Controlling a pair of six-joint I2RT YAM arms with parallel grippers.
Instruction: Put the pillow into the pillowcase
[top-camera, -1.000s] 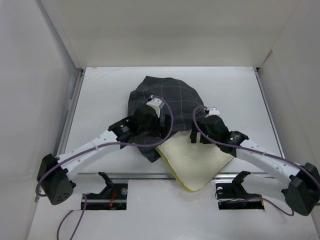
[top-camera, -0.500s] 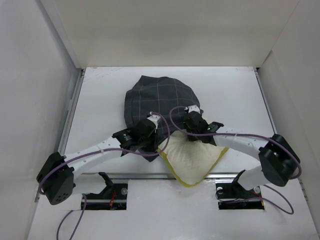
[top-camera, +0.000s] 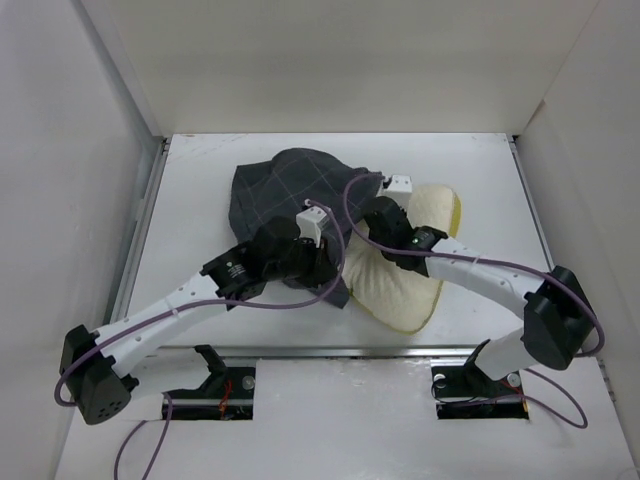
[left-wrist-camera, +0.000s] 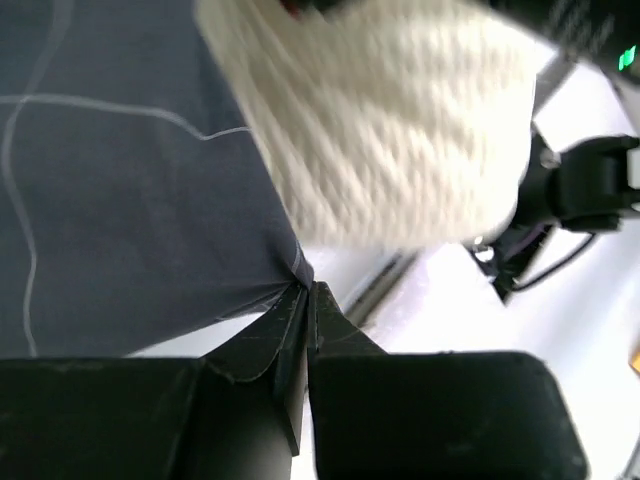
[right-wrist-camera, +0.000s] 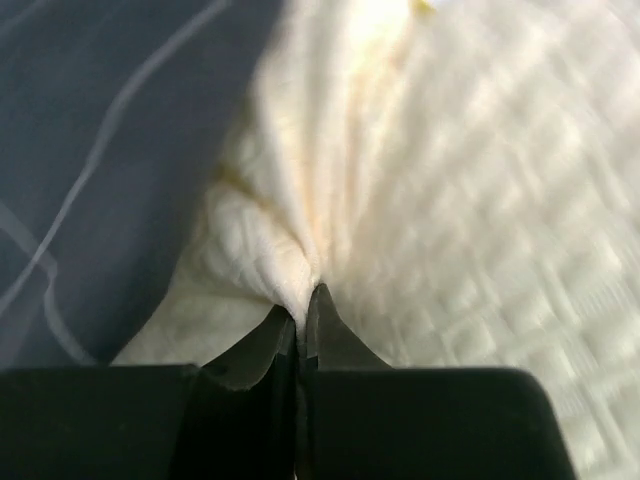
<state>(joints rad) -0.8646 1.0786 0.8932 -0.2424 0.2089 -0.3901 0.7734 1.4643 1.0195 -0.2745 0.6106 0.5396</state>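
The cream-yellow pillow (top-camera: 412, 272) lies at the table's middle right, one end against the dark checked pillowcase (top-camera: 285, 185) bunched up left of it. In the left wrist view, my left gripper (left-wrist-camera: 305, 290) is shut on an edge of the pillowcase (left-wrist-camera: 130, 190), with the pillow (left-wrist-camera: 390, 130) just beyond it. My right gripper (right-wrist-camera: 302, 298) is shut on a pinched fold of the pillow (right-wrist-camera: 450, 200), beside the dark pillowcase (right-wrist-camera: 110, 130). From above, the left gripper (top-camera: 335, 285) sits at the case's near edge; the right gripper (top-camera: 372, 225) sits where pillow and case meet.
White walls enclose the table (top-camera: 200, 180) on the left, back and right. A metal rail (top-camera: 300, 352) runs along the near edge, with both arm bases in front of it. Purple cables loop over both wrists.
Both grippers went from open to shut, the left on the pillowcase, the right on the pillow. The pillow swung away from the near edge toward the back right, and the case bunched leftward.
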